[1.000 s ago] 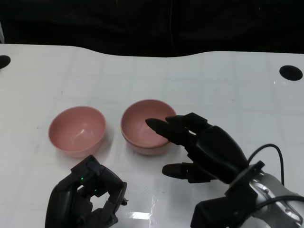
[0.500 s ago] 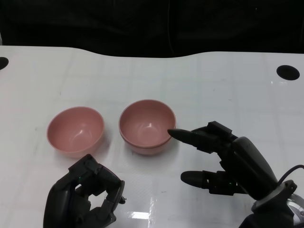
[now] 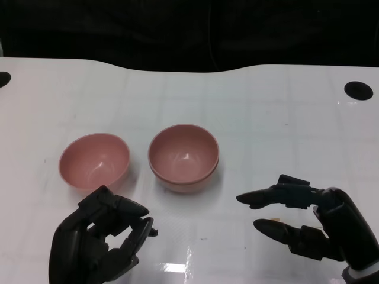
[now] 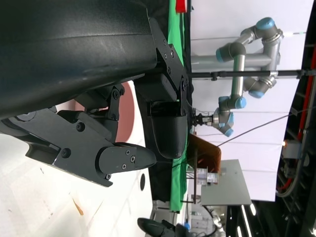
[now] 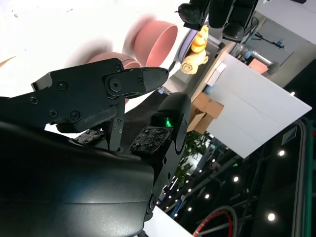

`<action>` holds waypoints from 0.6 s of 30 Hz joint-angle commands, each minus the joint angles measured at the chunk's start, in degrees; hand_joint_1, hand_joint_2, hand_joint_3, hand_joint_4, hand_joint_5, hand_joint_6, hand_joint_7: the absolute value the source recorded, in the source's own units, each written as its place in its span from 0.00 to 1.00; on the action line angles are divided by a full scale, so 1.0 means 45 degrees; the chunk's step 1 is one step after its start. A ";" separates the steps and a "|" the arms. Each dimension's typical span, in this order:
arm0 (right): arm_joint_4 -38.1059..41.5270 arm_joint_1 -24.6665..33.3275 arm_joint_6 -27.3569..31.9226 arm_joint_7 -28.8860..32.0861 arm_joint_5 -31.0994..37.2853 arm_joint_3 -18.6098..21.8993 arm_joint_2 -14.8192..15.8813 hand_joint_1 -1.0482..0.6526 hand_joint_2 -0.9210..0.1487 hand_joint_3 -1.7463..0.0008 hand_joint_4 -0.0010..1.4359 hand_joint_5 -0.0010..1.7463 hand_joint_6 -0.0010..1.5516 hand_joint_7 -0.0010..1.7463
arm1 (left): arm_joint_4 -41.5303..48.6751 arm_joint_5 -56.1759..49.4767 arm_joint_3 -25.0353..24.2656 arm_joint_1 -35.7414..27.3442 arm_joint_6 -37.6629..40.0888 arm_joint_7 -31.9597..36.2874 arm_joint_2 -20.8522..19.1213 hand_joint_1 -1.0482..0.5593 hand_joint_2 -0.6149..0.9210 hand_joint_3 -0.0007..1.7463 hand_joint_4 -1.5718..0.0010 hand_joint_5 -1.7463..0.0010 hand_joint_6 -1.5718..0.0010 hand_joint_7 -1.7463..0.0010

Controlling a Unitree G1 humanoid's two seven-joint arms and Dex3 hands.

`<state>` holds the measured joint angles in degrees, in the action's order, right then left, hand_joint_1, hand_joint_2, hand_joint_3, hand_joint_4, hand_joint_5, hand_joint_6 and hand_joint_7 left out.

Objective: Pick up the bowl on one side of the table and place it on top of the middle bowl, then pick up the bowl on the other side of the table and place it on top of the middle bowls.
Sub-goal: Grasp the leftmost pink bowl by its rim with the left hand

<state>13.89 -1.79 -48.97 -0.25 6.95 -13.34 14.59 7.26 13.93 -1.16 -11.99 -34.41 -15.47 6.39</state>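
Since a second ago the right hand [image 3: 314,222] has drawn back from the middle bowl [image 3: 183,157] toward the near table [image 3: 266,112] edge; it is released, fingers apart, holding nothing. The left hand [image 3: 100,236], fingers curled loosely and empty, sits just before the left bowl [image 3: 95,163]. Risk: that bowl stands near the stack, so a wide reach could knock the middle bowl, or a shallow rim grip could tilt and drop it.
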 commanded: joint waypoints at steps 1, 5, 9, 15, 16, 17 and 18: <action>0.0024 0.0104 -0.0208 -0.0305 -0.0229 0.0326 -0.0129 0.47 0.00 0.88 0.49 0.61 0.58 0.22 | -0.0040 0.0006 -0.0098 -0.0070 -0.0127 0.0107 -0.0060 0.54 0.97 0.23 0.52 0.26 0.50 0.42; 0.0040 0.0128 -0.0238 -0.0540 -0.0218 0.0504 -0.0283 0.47 0.00 0.88 0.49 0.61 0.58 0.22 | -0.0040 0.0003 -0.0103 -0.0069 -0.0126 0.0102 -0.0055 0.54 0.97 0.22 0.52 0.26 0.50 0.42; -0.0711 0.1442 0.0063 -0.0987 -0.1750 0.0792 -0.0432 0.51 0.05 0.79 0.56 0.71 0.62 0.40 | -0.0871 -0.2908 -0.0856 -0.0242 -0.0515 0.1420 -0.0816 0.53 0.96 0.19 0.63 0.49 0.59 0.74; -0.1327 0.1959 0.0880 -0.2185 -0.3182 0.0824 -0.0582 0.53 0.40 0.37 0.64 0.87 0.61 0.65 | -0.2292 -0.5482 -0.1005 -0.0647 0.0398 0.2622 -0.1531 0.43 1.00 0.06 0.71 0.77 0.67 0.99; -0.1388 0.2007 0.0961 -0.2300 -0.3269 0.0861 -0.0640 0.52 0.47 0.31 0.65 0.89 0.61 0.68 | -0.2523 -0.5806 -0.1011 -0.0694 0.0578 0.2748 -0.1622 0.42 1.00 0.05 0.73 0.79 0.68 1.00; -0.1430 0.2040 0.1017 -0.2400 -0.3319 0.0905 -0.0690 0.52 0.51 0.27 0.65 0.91 0.61 0.71 | -0.2691 -0.6035 -0.1008 -0.0731 0.0723 0.2842 -0.1678 0.42 1.00 0.05 0.73 0.79 0.69 1.00; -0.1457 0.2059 0.1050 -0.2484 -0.3340 0.0952 -0.0733 0.51 0.53 0.25 0.65 0.92 0.60 0.72 | -0.2797 -0.6168 -0.0991 -0.0759 0.0833 0.2914 -0.1710 0.41 1.00 0.05 0.73 0.80 0.70 1.00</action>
<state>8.14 7.12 -44.94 -10.98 -7.11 -10.25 11.36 -4.01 -13.02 -5.47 -15.03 -31.58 -3.56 -0.28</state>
